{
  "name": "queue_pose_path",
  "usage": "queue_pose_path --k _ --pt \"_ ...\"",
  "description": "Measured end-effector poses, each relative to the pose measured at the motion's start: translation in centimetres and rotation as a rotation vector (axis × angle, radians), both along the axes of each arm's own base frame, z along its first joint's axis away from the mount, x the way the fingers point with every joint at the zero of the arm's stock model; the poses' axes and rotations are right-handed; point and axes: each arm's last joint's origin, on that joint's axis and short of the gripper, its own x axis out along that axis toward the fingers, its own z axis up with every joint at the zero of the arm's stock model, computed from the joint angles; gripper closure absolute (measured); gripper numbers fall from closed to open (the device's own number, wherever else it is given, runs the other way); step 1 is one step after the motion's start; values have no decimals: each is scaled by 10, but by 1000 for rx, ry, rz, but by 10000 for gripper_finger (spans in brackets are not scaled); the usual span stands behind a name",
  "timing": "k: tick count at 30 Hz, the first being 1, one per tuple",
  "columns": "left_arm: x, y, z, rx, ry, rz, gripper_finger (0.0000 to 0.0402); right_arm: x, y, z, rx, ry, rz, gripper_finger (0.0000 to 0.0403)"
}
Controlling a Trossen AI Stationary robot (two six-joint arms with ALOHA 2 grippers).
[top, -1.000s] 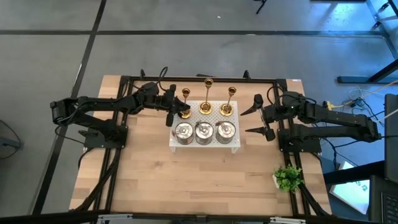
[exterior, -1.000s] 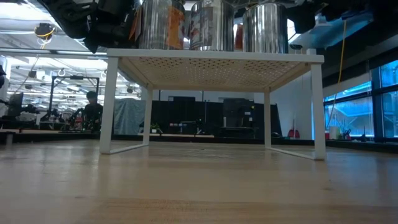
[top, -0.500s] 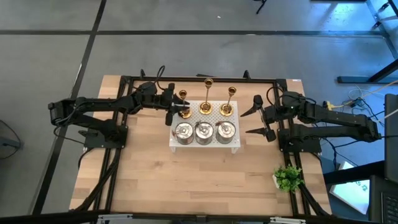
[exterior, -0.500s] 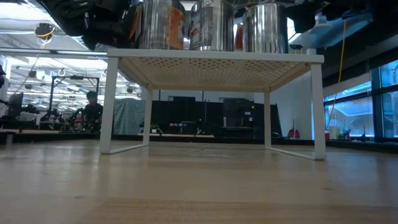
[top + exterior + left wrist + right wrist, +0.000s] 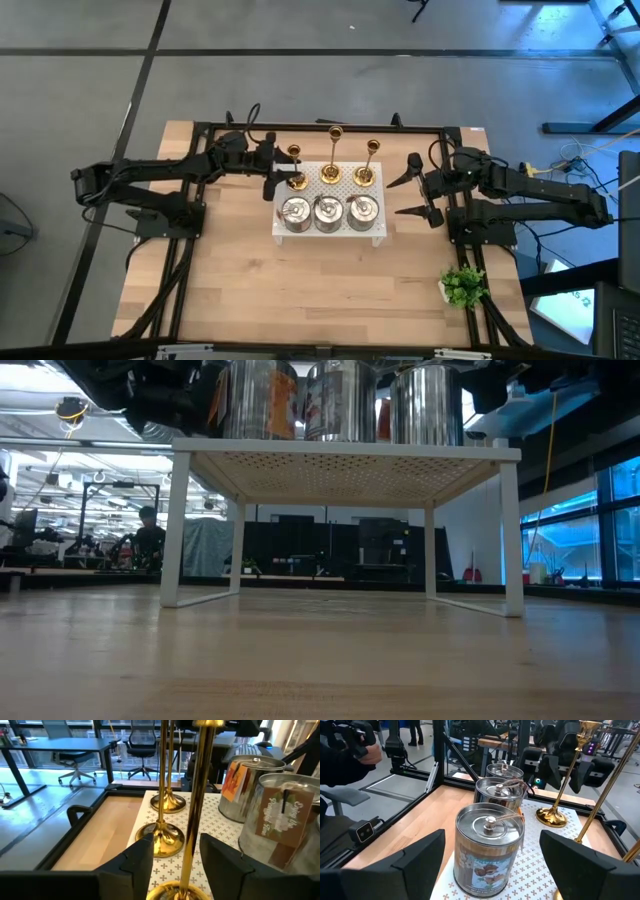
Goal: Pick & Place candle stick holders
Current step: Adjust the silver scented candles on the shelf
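Note:
Three tall gold candlesticks (image 5: 333,160) stand upright on their round bases along the far row of the white perforated stand (image 5: 383,232). Three silver round holders (image 5: 328,211) stand in its near row. My left gripper (image 5: 272,172) is at the stand's left end, open. Its fingers (image 5: 142,855) stand on either side of the leftmost candlestick's shaft (image 5: 199,795) without touching it. My right gripper (image 5: 412,195) waits open beside the stand's right end, facing the silver holders (image 5: 489,847).
A small green plant (image 5: 463,285) sits near the table's front right. Black frame rails (image 5: 320,127) run along the table's far edge and sides. Bare wood (image 5: 300,290) lies in front of the stand. In the low view the stand's legs (image 5: 175,530) rest on the tabletop.
My left gripper has opened off the leftmost gold candlestick's shaft and let it go. The candlestick stays upright on the stand.

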Motion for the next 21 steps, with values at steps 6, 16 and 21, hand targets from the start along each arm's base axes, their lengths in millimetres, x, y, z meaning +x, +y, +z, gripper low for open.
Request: queue_pose_path --k 6,16,21 --pt "-11 -3 8 9 8 48 227 0 0 0 0 1 0 75" --pt "-31 -12 20 -7 21 52 214 0 0 0 0 0 0 75" --pt "-38 -18 21 -45 47 44 214 0 0 0 2 0 0 75"
